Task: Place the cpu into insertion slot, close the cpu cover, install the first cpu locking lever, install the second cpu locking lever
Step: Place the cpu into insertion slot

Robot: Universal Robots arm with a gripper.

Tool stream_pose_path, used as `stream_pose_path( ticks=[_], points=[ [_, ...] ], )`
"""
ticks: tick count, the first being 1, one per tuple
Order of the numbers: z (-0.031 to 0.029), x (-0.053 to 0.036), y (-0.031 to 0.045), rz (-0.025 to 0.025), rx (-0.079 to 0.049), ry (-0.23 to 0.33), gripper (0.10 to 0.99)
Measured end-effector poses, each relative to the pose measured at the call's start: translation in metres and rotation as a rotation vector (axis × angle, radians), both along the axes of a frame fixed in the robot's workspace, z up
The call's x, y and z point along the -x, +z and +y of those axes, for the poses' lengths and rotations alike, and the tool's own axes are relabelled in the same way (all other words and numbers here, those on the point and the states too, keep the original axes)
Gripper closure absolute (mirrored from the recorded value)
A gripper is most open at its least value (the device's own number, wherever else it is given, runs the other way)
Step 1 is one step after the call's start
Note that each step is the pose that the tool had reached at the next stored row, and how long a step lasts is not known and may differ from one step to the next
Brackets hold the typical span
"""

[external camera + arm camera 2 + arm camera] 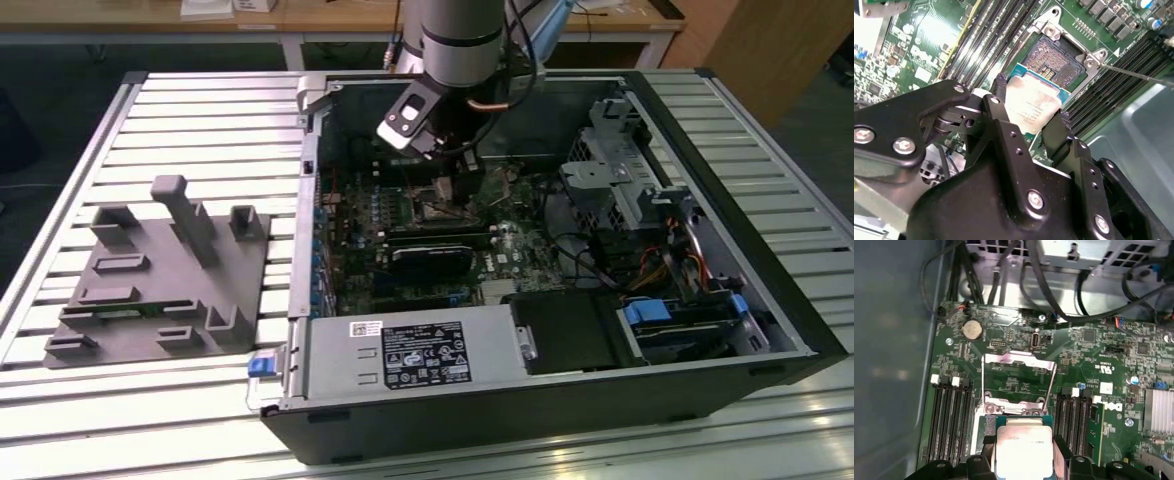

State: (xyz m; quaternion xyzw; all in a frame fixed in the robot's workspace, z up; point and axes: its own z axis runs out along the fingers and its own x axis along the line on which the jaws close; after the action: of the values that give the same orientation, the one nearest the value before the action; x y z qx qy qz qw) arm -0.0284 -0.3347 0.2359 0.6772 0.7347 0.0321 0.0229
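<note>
My gripper (1030, 111) is shut on the cpu (1035, 102), a pale silver square chip held by two opposite edges between black fingers (999, 92). The chip hangs tilted just above and partly over the insertion slot (1058, 56), a dark square socket with a silvery rim in the green board. In the first wrist view the cpu (1024, 442) covers most of the insertion slot (985, 424). The cpu cover (1015, 358) stands flipped open beyond the socket, with two thin wire levers (1052, 385) swung up beside it. In the exterior view the gripper (451, 160) reaches down into the open computer case.
Long black memory slots (949, 420) flank the socket on both sides. Cables (1004, 275) cross the case wall behind the board. A finned heatsink (1159, 410) sits to one side. A grey fixture (160, 270) lies on the slatted table at the exterior view's left.
</note>
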Motion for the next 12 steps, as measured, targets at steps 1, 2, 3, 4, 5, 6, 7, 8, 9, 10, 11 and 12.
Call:
stream_pose_path(
  ticks=[1,2,3,4,5,6,7,8,9,10,11,12],
  points=[
    [0.0,0.0,-0.0001,0.0,0.0,-0.011,0.549],
    [0.0,0.0,-0.0003,0.0,0.0,-0.024,0.549],
    [0.0,0.0,-0.0004,0.0,0.0,-0.039,0.549],
    [0.0,0.0,-0.0006,0.0,0.0,-0.053,0.549],
    [0.0,0.0,-0.0007,0.0001,0.0,-0.065,0.549],
    [0.0,0.0,-0.0007,0.0001,0.0,-0.069,0.549],
    [0.0,0.0,-0.0008,0.0001,0.0,-0.07,0.549],
    [0.0,0.0001,-0.001,0.0,0.0,-0.07,0.549],
    [0.0,0.0002,-0.0013,-0.0002,0.0,-0.07,0.549],
    [0.0001,0.0006,-0.0018,-0.0002,0.0,-0.07,0.549],
    [0.0002,0.0012,-0.0023,-0.0004,0.0,-0.07,0.549],
    [0.0003,0.002,-0.0029,-0.0006,0.0,-0.07,0.549]
  ],
)
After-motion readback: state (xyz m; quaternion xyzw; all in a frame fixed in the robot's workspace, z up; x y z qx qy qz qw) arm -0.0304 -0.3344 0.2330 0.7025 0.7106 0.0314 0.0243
